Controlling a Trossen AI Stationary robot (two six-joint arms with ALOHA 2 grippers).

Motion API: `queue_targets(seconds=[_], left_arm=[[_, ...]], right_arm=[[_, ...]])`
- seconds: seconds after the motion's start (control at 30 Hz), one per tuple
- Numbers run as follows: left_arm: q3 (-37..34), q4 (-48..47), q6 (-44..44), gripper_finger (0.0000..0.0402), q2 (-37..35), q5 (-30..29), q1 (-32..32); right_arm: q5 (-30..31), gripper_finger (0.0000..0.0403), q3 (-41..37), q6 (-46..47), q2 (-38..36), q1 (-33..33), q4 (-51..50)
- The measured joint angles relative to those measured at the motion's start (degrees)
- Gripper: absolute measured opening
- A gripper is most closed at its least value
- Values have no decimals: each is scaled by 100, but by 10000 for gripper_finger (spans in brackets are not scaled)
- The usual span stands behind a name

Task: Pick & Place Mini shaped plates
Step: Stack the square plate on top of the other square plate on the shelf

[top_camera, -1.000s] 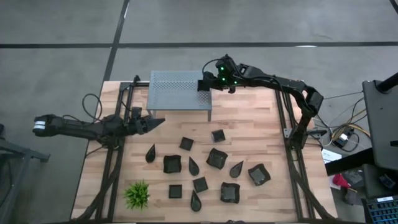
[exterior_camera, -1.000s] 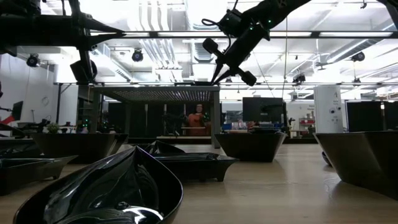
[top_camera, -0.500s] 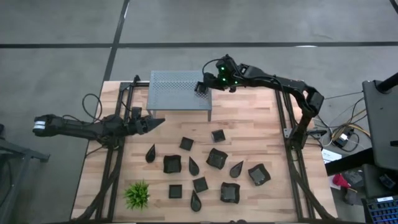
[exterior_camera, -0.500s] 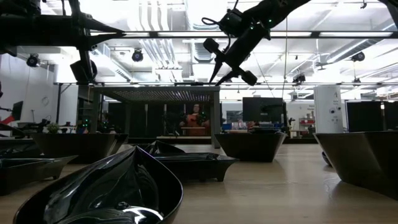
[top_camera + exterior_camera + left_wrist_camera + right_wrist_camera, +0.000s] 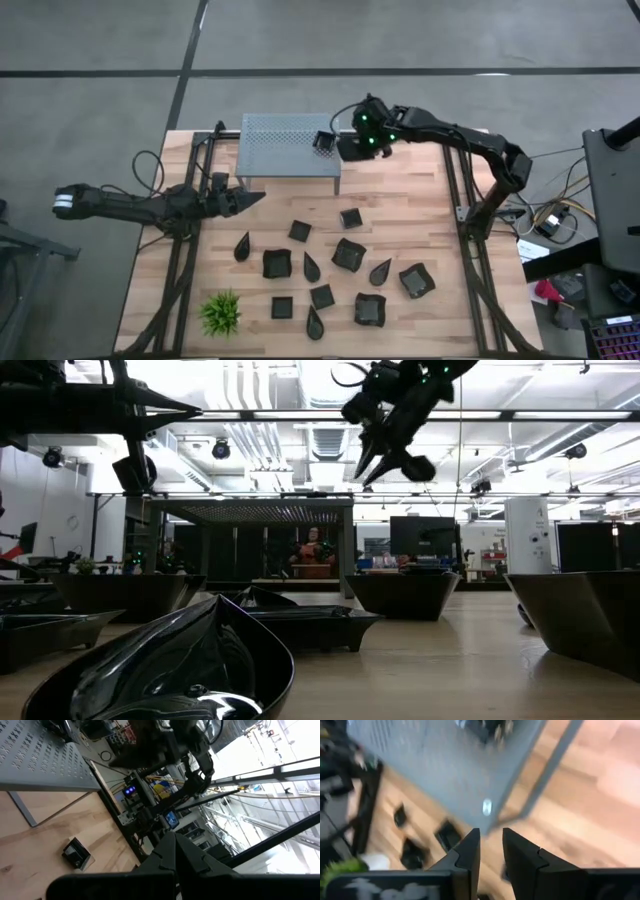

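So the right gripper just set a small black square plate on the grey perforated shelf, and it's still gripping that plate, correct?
Not quite. The small black square plate does sit on the grey perforated metal shelf, but the right gripper no longer grips it. The high view shows the gripper pulled back past the shelf's edge, apart from the plate, and the right wrist view shows nothing between its fingers.

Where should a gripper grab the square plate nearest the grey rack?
By its raised rim, from straight above. The square plate sits flat and upright on the table, apart from its neighbours, so one finger can likely go inside the rim and one outside.
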Motion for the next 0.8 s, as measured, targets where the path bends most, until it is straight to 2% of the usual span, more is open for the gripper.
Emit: queue_targets(seconds=[0.2, 0.8], left_arm=[[0, 0, -7, 0, 0, 0, 0], [1, 0, -6, 0, 0, -2, 4]], right_arm=[[52, 78, -20, -245, -101, 453, -717], [75, 95, -1016, 262, -99, 1520, -772]])
